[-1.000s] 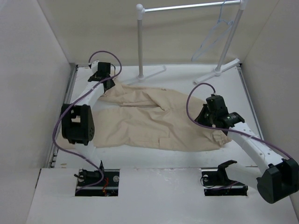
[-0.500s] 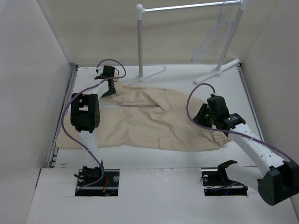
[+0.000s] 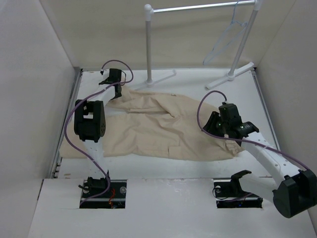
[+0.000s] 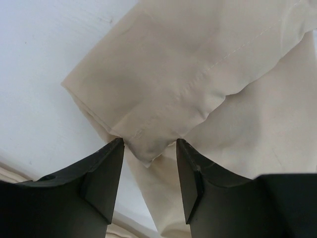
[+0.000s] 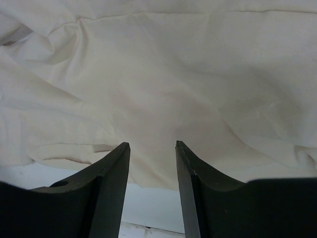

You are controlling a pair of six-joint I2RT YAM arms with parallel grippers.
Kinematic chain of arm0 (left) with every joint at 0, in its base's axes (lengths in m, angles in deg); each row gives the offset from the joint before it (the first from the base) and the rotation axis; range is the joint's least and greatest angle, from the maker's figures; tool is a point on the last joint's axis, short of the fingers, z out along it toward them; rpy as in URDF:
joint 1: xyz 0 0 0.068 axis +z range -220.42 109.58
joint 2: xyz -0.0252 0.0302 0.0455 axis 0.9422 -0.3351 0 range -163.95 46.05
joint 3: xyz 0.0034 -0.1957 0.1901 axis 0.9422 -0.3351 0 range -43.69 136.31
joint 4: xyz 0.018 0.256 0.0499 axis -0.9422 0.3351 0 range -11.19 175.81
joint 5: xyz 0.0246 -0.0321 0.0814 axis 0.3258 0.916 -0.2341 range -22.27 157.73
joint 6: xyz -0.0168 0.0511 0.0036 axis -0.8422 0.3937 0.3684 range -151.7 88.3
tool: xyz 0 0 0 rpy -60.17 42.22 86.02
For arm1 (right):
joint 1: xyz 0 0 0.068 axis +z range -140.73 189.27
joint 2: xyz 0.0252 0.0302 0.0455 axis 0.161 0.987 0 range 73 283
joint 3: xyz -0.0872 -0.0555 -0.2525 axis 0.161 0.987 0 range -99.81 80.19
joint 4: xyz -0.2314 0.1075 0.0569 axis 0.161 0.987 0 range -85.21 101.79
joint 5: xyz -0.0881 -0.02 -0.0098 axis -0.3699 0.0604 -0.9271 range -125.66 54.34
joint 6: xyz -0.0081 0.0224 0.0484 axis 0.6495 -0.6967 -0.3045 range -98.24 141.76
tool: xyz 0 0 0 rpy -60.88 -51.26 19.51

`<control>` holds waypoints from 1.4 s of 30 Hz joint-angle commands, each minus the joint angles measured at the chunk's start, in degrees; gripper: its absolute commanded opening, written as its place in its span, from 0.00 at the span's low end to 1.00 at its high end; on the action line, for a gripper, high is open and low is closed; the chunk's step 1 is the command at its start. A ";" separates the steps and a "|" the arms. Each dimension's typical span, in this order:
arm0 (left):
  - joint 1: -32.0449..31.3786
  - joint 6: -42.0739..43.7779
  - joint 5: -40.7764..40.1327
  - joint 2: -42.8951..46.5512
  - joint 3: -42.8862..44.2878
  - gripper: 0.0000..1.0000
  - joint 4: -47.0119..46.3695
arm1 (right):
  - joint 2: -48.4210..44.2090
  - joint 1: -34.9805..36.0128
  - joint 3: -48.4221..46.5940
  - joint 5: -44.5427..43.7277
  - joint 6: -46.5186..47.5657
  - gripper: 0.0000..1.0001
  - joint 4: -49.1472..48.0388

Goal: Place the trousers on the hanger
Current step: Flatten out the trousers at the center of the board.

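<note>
soft, even overhead light (faint shadows), overview slightly grainy, wrist views mildly blurred.

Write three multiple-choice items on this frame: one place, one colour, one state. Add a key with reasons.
1. Where is the hanger?
A. lying flat at the near edge
B. hanging from the rack's rail, far right
C. held aloft at the far left

2. What colour are the trousers?
A. beige
B. navy
C. black

3. How is the left gripper?
A. shut on the hanger
B. out of every view
C. open, straddling a hem corner

Key:
1 B, its hook sits over the rail in the top view.
2 A, the cloth is tan in all three views.
3 C, the left wrist view shows the jaws apart with the trouser corner between them.
</note>
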 commanded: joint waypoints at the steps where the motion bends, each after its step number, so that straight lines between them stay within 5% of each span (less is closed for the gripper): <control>1: -0.29 0.77 -1.32 0.36 3.72 0.44 0.68 | -0.12 -0.52 0.41 0.85 0.57 0.48 -2.63; 11: 0.42 0.07 1.23 -1.67 5.75 0.29 2.36 | -0.65 -2.45 -0.38 0.94 1.18 0.50 -2.11; 20: 0.51 0.95 3.16 -1.49 5.48 0.45 4.38 | -0.30 -2.54 -0.55 1.11 1.36 0.56 -2.54; 30: 0.59 1.03 2.82 -2.99 6.28 0.26 4.73 | -1.00 -2.63 0.06 1.12 1.36 0.57 -2.11; 35: 0.94 1.74 1.24 -2.90 6.28 0.45 6.13 | -1.09 -2.89 0.41 1.12 0.75 0.62 -2.63; 37: 0.95 2.26 1.15 -3.16 6.02 0.45 6.05 | -1.00 -2.89 0.24 1.12 0.66 0.63 -2.81; 42: 1.91 2.01 -0.43 -3.17 5.84 0.16 5.79 | -0.74 -3.07 0.06 1.12 0.57 0.61 -3.07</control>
